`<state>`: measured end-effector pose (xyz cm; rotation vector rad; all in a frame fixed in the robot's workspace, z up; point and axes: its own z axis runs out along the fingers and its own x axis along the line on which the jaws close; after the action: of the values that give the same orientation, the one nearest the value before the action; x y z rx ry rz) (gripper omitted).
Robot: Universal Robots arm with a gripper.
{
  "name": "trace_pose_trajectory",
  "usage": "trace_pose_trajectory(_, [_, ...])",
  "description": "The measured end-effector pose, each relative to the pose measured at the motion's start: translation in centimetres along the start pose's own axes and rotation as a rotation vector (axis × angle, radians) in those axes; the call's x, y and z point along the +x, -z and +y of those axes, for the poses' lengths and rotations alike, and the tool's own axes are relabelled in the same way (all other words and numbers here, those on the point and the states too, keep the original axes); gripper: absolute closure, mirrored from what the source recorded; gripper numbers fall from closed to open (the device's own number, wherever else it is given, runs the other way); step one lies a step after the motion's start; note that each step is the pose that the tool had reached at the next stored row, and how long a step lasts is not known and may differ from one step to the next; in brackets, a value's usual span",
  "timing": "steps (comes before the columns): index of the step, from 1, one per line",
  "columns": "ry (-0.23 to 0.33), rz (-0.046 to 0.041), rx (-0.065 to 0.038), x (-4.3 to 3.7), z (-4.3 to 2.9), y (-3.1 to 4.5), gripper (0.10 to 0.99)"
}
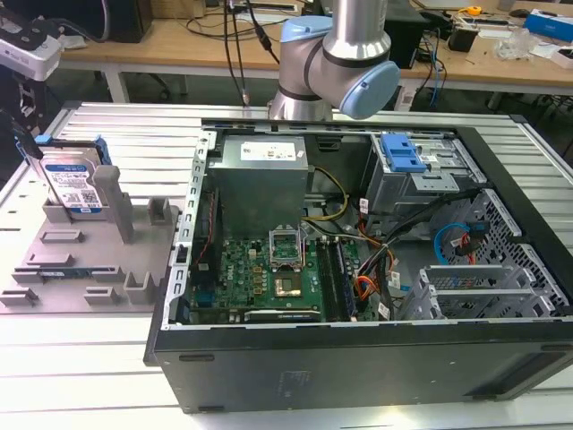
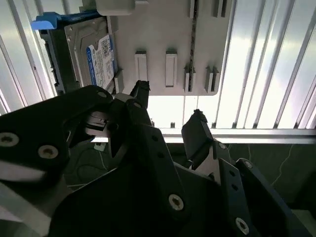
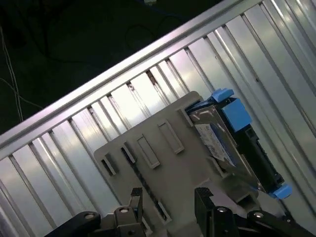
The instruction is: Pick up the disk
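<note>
The disk stands on edge in a slot at the far end of the grey fixture, at the exterior view's left; it is silver with a white-and-blue label and blue side rails. Both wrist views show the disk from above, upright in the fixture. My gripper hangs well above the fixture, off to one side of the disk and apart from it. It is open, and nothing lies between its dark fingers.
An open computer case lies beside the fixture at the exterior view's right, with a blue-handled drive cage inside. The arm rises behind the case. Everything rests on a ribbed aluminium table, whose edge runs close to the fixture.
</note>
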<state>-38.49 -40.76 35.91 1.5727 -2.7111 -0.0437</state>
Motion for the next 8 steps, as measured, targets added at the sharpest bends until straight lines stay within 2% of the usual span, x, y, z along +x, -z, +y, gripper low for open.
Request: trace_pose_trajectory(8, [0.179, 0.0042, 0.003, 0.0, 0.0, -0.16, 0.545])
